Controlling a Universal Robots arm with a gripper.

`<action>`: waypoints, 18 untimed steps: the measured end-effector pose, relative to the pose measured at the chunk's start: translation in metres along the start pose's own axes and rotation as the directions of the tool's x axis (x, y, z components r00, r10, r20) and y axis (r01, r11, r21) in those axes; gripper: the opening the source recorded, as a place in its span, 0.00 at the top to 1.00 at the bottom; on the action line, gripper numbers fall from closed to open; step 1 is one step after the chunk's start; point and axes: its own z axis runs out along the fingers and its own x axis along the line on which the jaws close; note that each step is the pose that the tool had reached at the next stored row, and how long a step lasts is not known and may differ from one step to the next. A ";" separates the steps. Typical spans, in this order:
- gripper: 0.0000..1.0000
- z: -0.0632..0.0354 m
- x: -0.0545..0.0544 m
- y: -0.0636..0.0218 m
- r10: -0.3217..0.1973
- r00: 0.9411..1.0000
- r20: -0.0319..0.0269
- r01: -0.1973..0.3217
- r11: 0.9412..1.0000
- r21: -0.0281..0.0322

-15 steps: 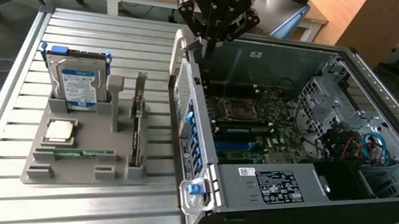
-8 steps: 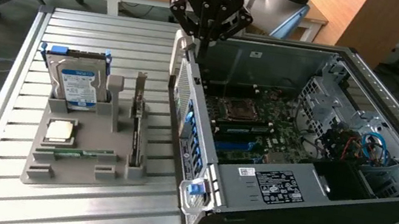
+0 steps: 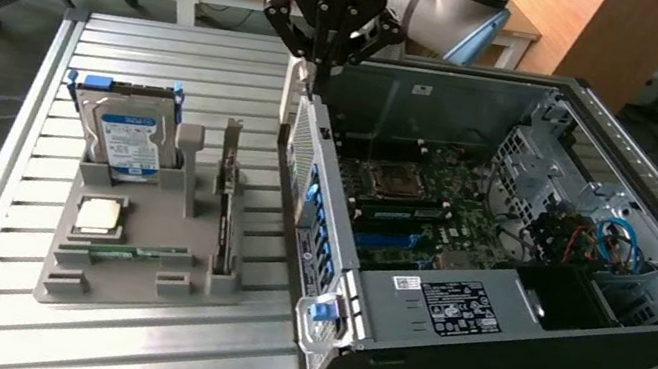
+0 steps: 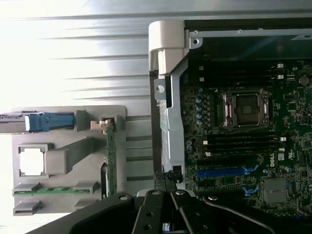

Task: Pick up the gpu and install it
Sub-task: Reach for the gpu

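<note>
While the gripper (image 3: 310,68) hangs with its jaws closed on nothing above the far end of the computer case's rear wall, the gpu (image 3: 224,212) stands on its long edge in a slot of the grey holder (image 3: 137,278) on the slatted table (image 3: 162,54). The card's long axis runs along the holder, from the near side of the table to the far side in the exterior view, roughly parallel to the rear wall of the computer case (image 3: 507,328). Its flat faces point toward the exterior view's left and right. In the wrist view the gpu (image 4: 110,161) appears edge-on as a thin green strip, and the gripper (image 4: 165,176) sits beside the case wall (image 4: 168,112), apart from the card.

A strip of bare table separates holder and case; the perforated rear wall rises between the card and the case interior.

The holder (image 4: 63,122) also carries a hard drive (image 3: 127,137) upright at its far end, a square processor (image 3: 99,216) lying flat, and a narrow green memory stick (image 3: 134,253) standing on its long edge near the front.

The case lies open on its side. Inside lies the motherboard (image 3: 434,203) with an open processor socket (image 3: 391,180), black memory slots, and a blue expansion slot (image 4: 219,172). Blue cables (image 3: 618,241) sit by the drive bays toward the exterior view's right.
</note>
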 end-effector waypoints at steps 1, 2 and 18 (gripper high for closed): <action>0.89 0.0000 0.002 -0.0001 0.000 1.000 0.000 0.000 1.000 0.000; 0.89 0.0000 0.004 -0.0003 0.000 1.000 0.000 0.000 1.000 0.000; 0.89 0.0000 0.030 -0.0023 0.000 1.000 0.000 0.000 1.000 0.000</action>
